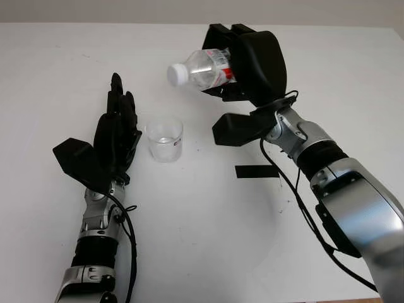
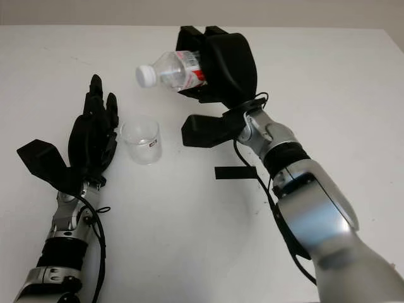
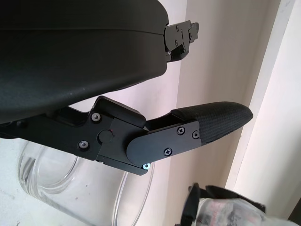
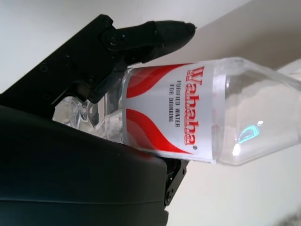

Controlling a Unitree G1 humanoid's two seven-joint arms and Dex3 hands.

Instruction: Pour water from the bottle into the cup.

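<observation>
My right hand (image 1: 237, 63) is shut on a clear plastic water bottle (image 1: 202, 68) with a red-and-white label (image 4: 169, 113) and a white cap (image 1: 177, 74). The bottle is held lying nearly level above the table, cap pointing left, up and to the right of the cup. The clear plastic cup (image 1: 165, 139) stands upright on the white table, a little water in its bottom. My left hand (image 1: 117, 129) is open just left of the cup, not touching it. The cup's rim (image 3: 47, 174) also appears in the left wrist view.
A strip of black tape (image 1: 257, 171) lies on the white table (image 1: 208, 240) to the right of the cup, beside my right forearm. The table's far edge (image 1: 95, 24) runs along the back.
</observation>
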